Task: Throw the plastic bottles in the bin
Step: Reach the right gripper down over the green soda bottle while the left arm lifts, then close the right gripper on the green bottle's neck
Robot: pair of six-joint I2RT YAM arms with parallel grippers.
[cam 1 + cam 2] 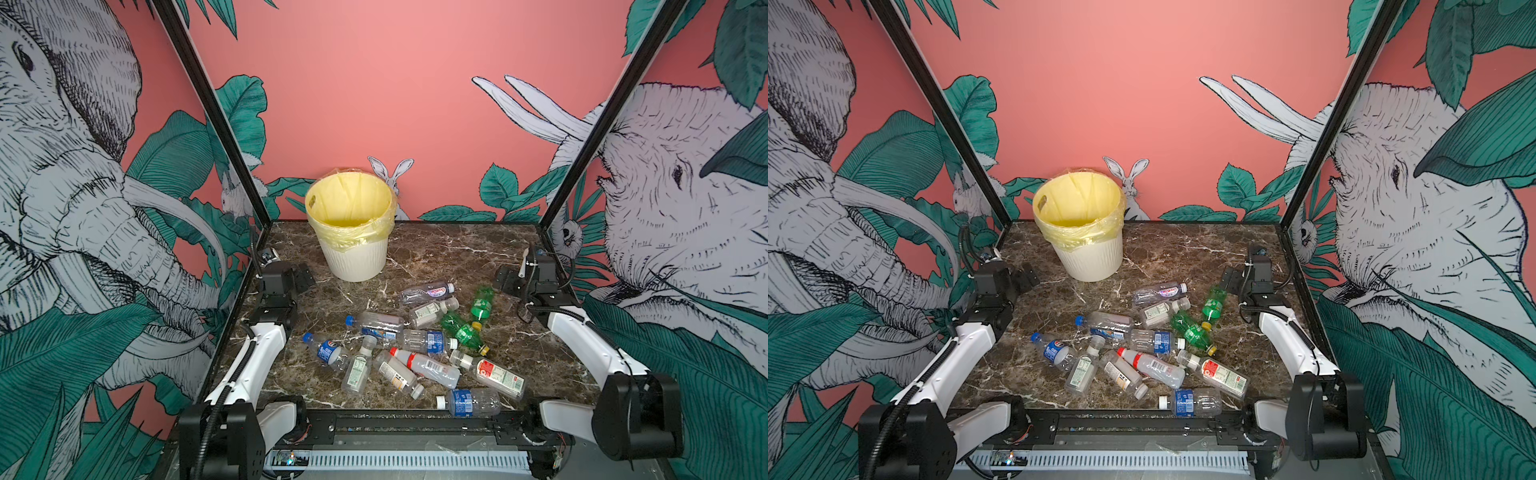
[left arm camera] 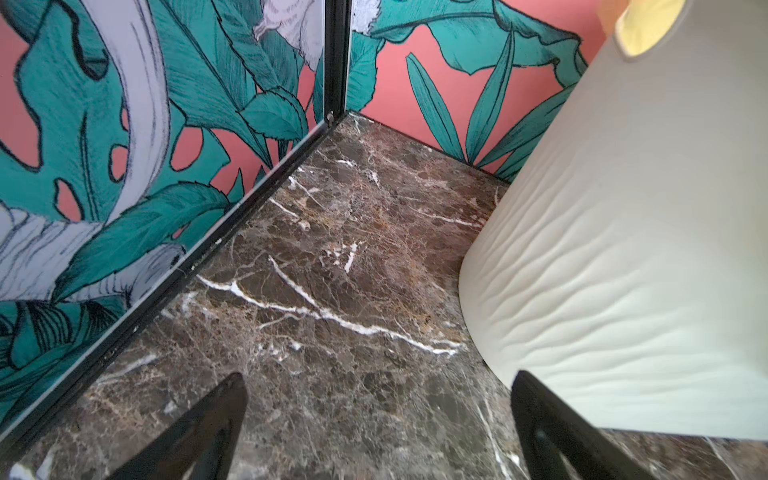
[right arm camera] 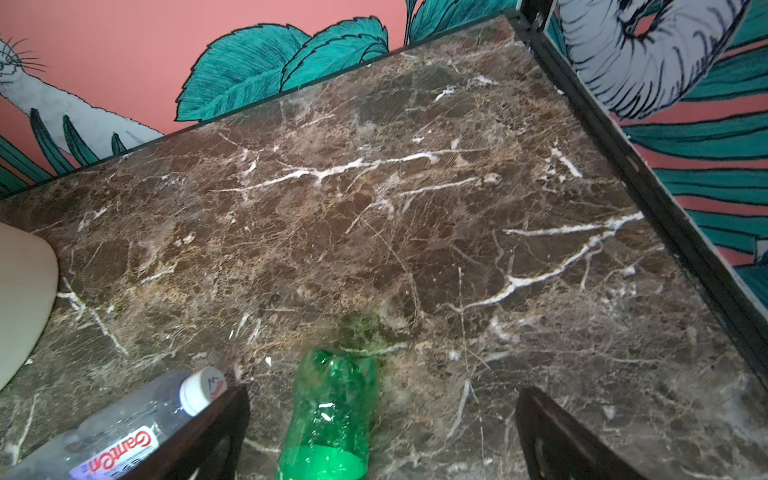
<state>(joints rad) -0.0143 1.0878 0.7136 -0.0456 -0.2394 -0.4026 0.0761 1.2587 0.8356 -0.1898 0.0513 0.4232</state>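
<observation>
The bottles (image 1: pixel 415 351) lie in a messy heap on the counter (image 1: pixel 457 249), in the lower middle of both top views. As far as I can see, none is in the bin (image 1: pixel 353 259) yet. The bin stands in the upper middle, apart from the heap, with a yellow bag (image 1: pixel 349 195) inside it.

The left gripper (image 1: pixel 302 277) sits at the left middle, near the bin. The right gripper (image 1: pixel 506 280) sits at the right middle. Both are spread wide and hold nothing.

The job now looks like picking a first bottle. The green bottle (image 1: pixel 482 305) at the right edge of the heap is closest to the right gripper, so it seems a good start. It would be best to come down over its fat middle and squeeze softly, because thin plastic can squash and pop out. Then lift it higher than the bin's rim and let go over the hole. A clear bottle (image 1: pixel 428 292) lies near it and should not get bumped.

Some things are hard to see. The bin's front wall hides part of its floor. Bottles lie across each other, so counting them is tricky. The right wrist view cuts off the green bottle's cap. The left wrist view shows no bottles at all.
</observation>
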